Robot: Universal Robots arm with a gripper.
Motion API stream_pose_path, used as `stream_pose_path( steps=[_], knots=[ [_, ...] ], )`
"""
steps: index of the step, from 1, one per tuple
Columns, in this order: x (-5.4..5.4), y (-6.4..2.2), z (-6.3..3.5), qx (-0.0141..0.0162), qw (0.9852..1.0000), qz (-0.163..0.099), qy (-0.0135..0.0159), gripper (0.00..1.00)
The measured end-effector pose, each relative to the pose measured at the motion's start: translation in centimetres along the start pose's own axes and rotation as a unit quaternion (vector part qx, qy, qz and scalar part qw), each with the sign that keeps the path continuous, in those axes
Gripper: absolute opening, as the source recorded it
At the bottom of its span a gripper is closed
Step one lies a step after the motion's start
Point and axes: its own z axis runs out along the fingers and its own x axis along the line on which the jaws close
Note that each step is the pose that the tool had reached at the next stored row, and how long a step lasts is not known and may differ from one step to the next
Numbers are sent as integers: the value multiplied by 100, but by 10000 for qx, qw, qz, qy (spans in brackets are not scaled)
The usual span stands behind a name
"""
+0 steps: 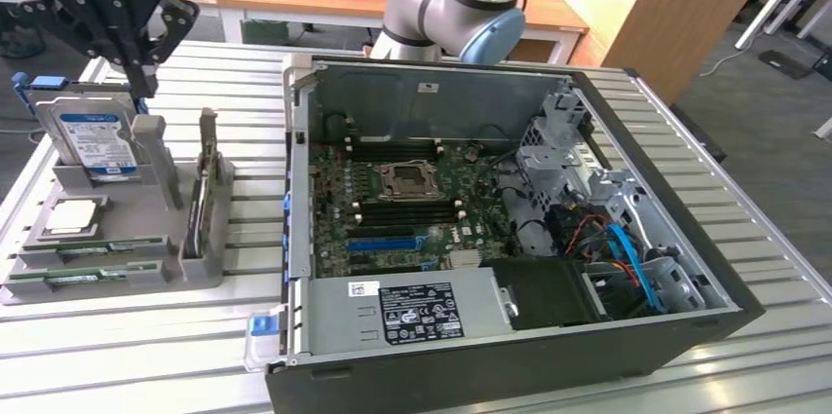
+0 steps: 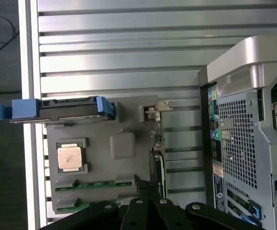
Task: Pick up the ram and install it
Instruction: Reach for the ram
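Note:
Two green ram sticks (image 1: 92,249) (image 1: 81,279) lie flat in the front slots of a grey holder (image 1: 195,268) on the exterior view's left. In the wrist view they are green strips (image 2: 95,184) (image 2: 73,208). Another thin board (image 1: 198,207) stands on edge in the holder's side slot (image 2: 156,143). My black gripper (image 1: 136,81) hangs above the holder's back end, near the hard drive, well above the sticks. Its fingers (image 2: 148,189) converge, shut on nothing. The open computer case (image 1: 650,268) lies on its side with the motherboard (image 1: 390,229) and its dark ram slots (image 1: 405,209) exposed.
In the holder, a blue-labelled hard drive (image 1: 97,136) stands upright and a square silver CPU (image 1: 72,217) lies flat. The ribbed metal table (image 1: 131,356) carries everything. The arm's base (image 1: 455,5) stands behind the case. Drive cages and cables (image 1: 611,239) crowd the case's right side.

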Motion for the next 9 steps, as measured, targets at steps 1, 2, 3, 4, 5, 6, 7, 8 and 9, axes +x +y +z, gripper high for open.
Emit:
stream_pose_path(
  steps=[1,2,3,4,5,6,7,8,9],
  knots=[
    [28,-1,1,0,10000,0,0,11],
    [54,-2,2,0,10000,0,0,11],
    [79,-3,4,0,10000,0,0,11],
    [107,-4,5,0,10000,1,0,11],
    [136,-6,7,0,10000,1,0,11],
    [162,-7,8,0,10000,1,0,11],
    [186,-8,10,0,10000,1,0,11],
    [211,-10,11,0,10000,1,0,11],
    [235,-11,12,0,10000,1,0,11]
  ],
)
